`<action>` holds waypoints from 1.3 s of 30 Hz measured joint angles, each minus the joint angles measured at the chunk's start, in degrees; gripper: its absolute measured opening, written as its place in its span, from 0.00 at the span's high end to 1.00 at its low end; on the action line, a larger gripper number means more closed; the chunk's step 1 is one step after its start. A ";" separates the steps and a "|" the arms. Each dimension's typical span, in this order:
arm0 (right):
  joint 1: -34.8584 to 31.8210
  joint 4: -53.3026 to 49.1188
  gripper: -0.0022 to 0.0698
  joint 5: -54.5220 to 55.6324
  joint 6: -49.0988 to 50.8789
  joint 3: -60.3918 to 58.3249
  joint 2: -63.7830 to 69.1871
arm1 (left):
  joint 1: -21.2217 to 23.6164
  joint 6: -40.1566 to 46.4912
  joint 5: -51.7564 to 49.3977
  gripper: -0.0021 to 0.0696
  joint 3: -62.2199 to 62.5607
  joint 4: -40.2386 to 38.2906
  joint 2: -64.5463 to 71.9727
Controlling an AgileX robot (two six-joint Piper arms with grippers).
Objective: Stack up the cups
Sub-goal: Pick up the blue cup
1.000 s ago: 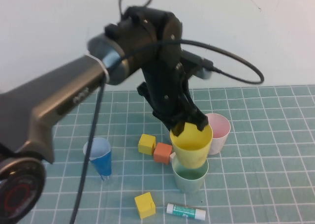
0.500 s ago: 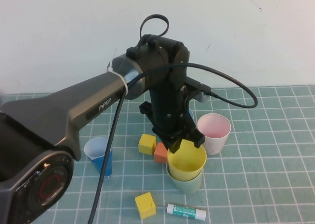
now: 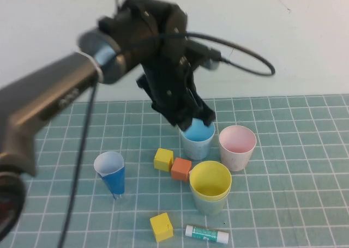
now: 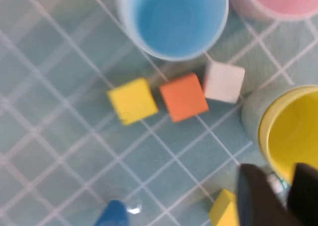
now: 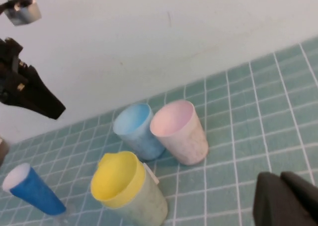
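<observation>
The yellow cup [image 3: 210, 180] sits nested inside the pale green cup [image 3: 211, 205], near the front middle of the green gridded worktop [image 3: 294, 193]. Only the lower wall of the green one shows under the yellow rim. The inside of the yellow cup looks empty. Farther back stand the light blue cup [image 3: 198, 140] and, just to its right, the pink cup [image 3: 237, 146]; both are upright, open side up, and nothing is inside them. The two stand close beside each other.

On the left a dark blue paper cone [image 3: 111, 173] stands with its white inside facing up.

Between the cups lie small blocks: a yellow block [image 3: 163, 159], an orange block [image 3: 181, 169] close beside it, and a white block [image 4: 224, 82] beside the orange one. Another yellow block [image 3: 161, 227] and a glue stick [image 3: 206, 234] lie at the near edge.

The left claw [image 3: 192, 120] hangs above the light blue cup, fingers a little apart, holding nothing. The right claw [image 5: 288, 200] is on the right side, high, fingers together, empty.
</observation>
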State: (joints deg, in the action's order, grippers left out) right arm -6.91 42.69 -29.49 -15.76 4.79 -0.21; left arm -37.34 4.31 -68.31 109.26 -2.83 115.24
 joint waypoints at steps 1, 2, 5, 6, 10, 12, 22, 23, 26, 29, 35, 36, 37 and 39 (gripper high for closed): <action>0.00 0.00 0.97 -0.48 -0.76 1.79 0.94 | 0.47 0.00 0.00 0.81 0.00 0.29 -1.50; 0.00 0.00 0.97 -1.22 -1.72 4.16 2.76 | 0.81 0.11 0.00 0.86 -0.13 0.41 -3.36; 0.00 0.00 0.97 -4.95 -7.38 11.43 10.66 | 1.92 0.37 0.14 0.94 -2.44 0.26 -9.34; 0.00 0.00 0.97 -6.60 -10.50 14.25 14.08 | 2.03 0.58 0.36 0.95 -4.01 0.03 -11.47; 0.00 -0.10 0.97 -13.54 -20.70 25.23 27.75 | 2.29 0.80 2.76 0.97 -12.92 -0.44 -20.27; 0.00 -0.10 0.97 -16.55 -23.83 31.18 34.73 | 2.29 0.89 4.27 0.97 -19.33 -0.81 -25.48; 1.67 -0.60 0.97 -30.40 -34.91 53.65 61.70 | 2.29 -2.61 15.41 0.97 -51.85 -1.04 -56.99; 2.70 -0.98 0.97 -30.50 -35.10 54.77 63.41 | 2.29 -3.55 16.28 0.97 -54.65 -1.04 -60.04; 8.60 -5.12 0.97 -30.76 -34.41 61.18 70.18 | 2.29 -6.76 17.64 0.97 -61.43 -0.23 -68.14; 15.77 -13.00 0.97 -31.58 -30.37 68.92 77.29 | 2.29 -9.61 18.01 0.97 -65.72 0.93 -73.09; 26.38 -26.42 0.97 -36.63 -24.22 84.67 92.91 | 2.29 -11.23 17.73 0.97 -69.84 1.97 -75.90; 27.36 -27.20 0.97 -37.84 -23.69 87.56 95.76 | 2.29 -11.23 17.73 0.97 -70.24 1.97 -75.99; 27.84 -27.47 0.97 -38.65 -23.40 89.88 97.99 | 2.29 -11.23 17.73 0.97 -70.35 1.97 -75.99; 29.21 -28.15 0.97 -40.14 -23.01 96.08 104.11 | 2.29 -11.23 17.98 0.97 -70.46 1.97 -75.99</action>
State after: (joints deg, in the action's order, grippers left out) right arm 22.30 14.54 -69.63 -38.77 100.87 103.90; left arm -35.05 -6.93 -50.33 38.79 -0.86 39.25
